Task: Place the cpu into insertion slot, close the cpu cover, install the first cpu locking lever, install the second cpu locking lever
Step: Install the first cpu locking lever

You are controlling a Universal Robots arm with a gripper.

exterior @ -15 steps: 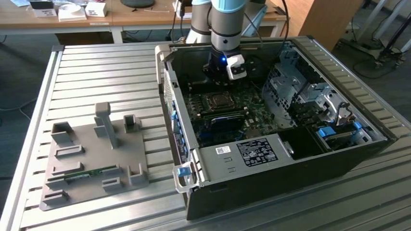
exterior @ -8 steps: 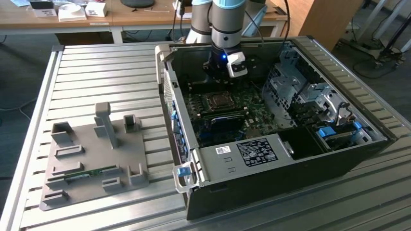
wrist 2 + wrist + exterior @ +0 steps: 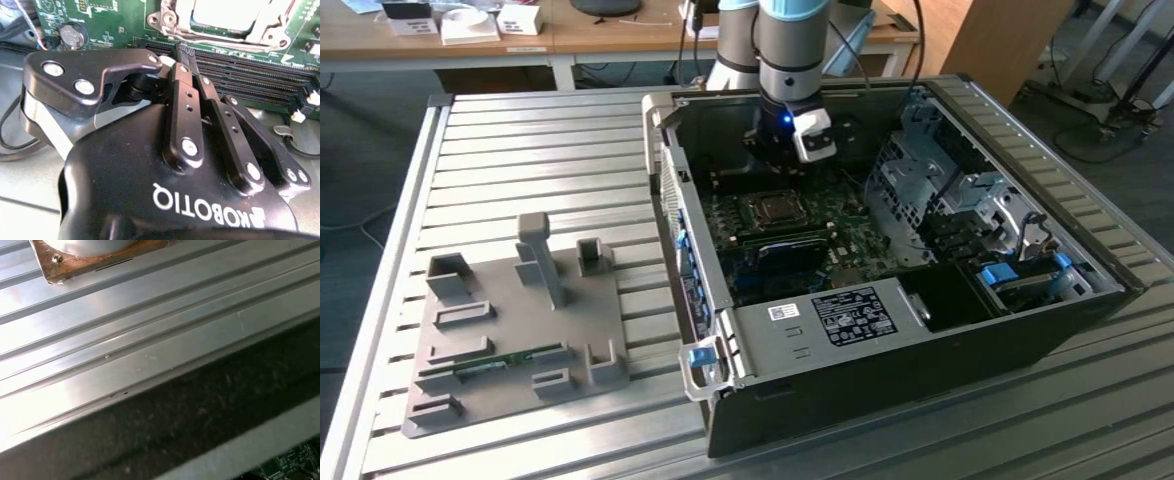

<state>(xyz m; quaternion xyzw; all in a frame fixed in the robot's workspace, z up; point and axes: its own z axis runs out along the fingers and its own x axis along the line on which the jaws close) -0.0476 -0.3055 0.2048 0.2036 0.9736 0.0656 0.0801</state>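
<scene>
Black gripper (image 3: 181, 50) hanging with fingers together (nothing between) over green motherboard (image 3: 125, 20); silver cpu (image 3: 225, 15) sitting inside metal-edged insertion slot (image 3: 774, 209), open computer case (image 3: 1014, 330).

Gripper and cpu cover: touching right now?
Apart. In the second wrist view the gripper, fingers together, sits over the memory slots, short of the cpu cover.

The end effector (image 3: 182, 52) is glossy black with silver screw heads and white lettering. Beyond it, the circuit board (image 3: 125, 20) is green, its memory slots (image 3: 250, 82) black with white end clips. The cpu cover (image 3: 220, 22) is silver. Around the black computer case (image 3: 881, 370), the table (image 3: 534, 160) is ribbed silver-grey, and the fixture block (image 3: 507, 330) is plain grey.
</scene>
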